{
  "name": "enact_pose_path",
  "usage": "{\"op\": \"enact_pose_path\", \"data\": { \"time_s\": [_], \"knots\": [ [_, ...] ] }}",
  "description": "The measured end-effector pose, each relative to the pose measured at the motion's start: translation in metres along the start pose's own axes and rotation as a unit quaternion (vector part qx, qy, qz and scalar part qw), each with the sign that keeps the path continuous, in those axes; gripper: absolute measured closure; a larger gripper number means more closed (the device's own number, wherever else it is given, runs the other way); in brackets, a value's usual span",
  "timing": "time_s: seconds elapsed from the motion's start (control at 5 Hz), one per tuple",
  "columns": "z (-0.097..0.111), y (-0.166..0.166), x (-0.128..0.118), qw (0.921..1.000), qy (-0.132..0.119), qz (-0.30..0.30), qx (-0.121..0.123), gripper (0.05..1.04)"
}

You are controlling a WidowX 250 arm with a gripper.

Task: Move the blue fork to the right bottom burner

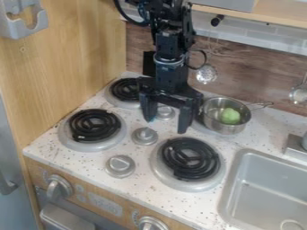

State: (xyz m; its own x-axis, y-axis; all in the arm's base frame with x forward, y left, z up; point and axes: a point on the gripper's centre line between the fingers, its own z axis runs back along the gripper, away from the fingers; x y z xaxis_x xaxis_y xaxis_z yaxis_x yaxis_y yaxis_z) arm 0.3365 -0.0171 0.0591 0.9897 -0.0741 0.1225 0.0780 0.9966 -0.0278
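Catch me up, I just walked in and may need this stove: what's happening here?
A robot arm hangs over the stove, its jaws spread apart above the knobs between the burners. Its job is to move a blue fork to the front right burner, and the fork isn't on it yet. A metal pot with something green inside sits behind that burner.

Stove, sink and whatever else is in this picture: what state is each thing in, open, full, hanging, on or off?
Hand: open, above the stove.
Metal pot: upright, uncovered, green object inside.
Bottom right burner: coil dark, not glowing.
Bottom left burner: coil dark, not glowing.
Perforated ladle: hanging.
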Motion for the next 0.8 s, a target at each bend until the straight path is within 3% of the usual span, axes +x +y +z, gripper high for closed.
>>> {"op": "enact_pose_path", "data": {
  "time_s": [0.4, 0.8],
  "knots": [
    [-0.025, 0.003, 0.004, 0.9996, 0.029, -0.006, 0.005, 0.085],
    [-0.032, 0.038, 0.034, 0.9986, 0.031, 0.037, 0.021, 0.085]
  ]
}}
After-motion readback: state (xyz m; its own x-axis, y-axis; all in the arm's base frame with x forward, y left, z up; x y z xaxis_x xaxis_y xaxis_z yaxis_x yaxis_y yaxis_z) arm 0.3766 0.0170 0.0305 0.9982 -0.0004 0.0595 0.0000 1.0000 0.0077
